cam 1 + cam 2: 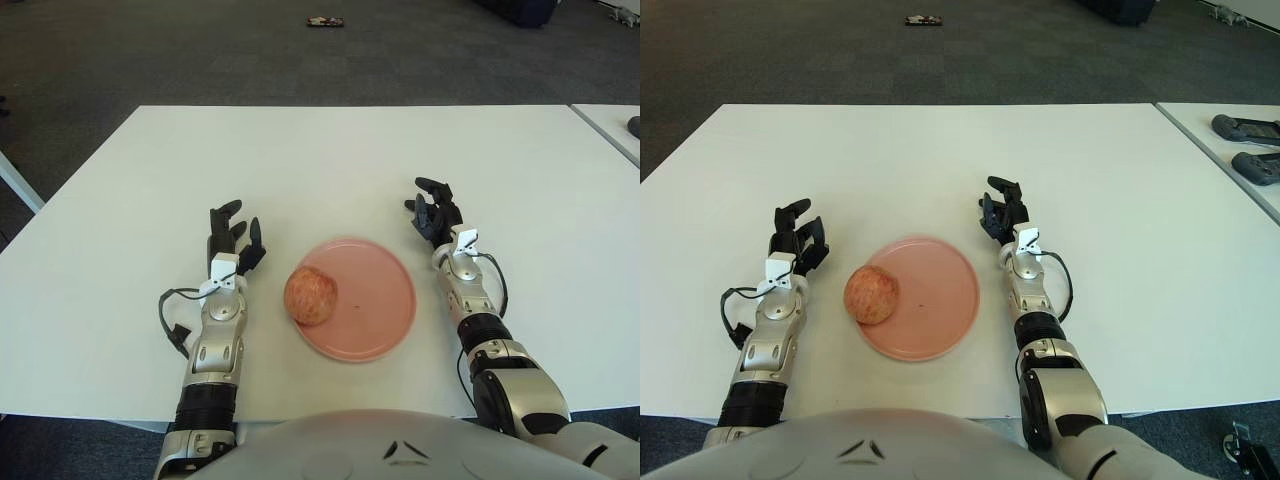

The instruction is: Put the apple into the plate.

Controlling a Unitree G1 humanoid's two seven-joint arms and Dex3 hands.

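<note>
The round, mottled red-and-yellow apple [310, 294] sits on the left edge of the flat, round pink plate [375, 300], its body overlapping the rim on the side nearest my left robot hand [232, 236]. From the head views I cannot tell whether its whole base rests inside the rim or partly overhangs the white counter [330, 160]; it appears to be carried by the plate, and it stands free of both robot hands. My right robot hand [433, 210] shows just beyond the plate's right edge, low over the counter, fingers loosely spread and holding nothing; whether it touches the surface is not clear. My left robot hand shows just to the left of the apple, close to it but apart, fingers likewise relaxed and empty. Neither robot hand is in contact with the fruit or the plate. My judgement: the placement is essentially done, since the apple is on the plate and released. What remains open is only the quality of the result: the apple lies off-centre at the rim rather than in the middle of the plate, and a round fruit in that position could roll off toward the left. If a stricter standard applies, a small nudge toward the plate's centre would be the one outstanding item; otherwise nothing is left but to keep both robot hands clear.
</note>
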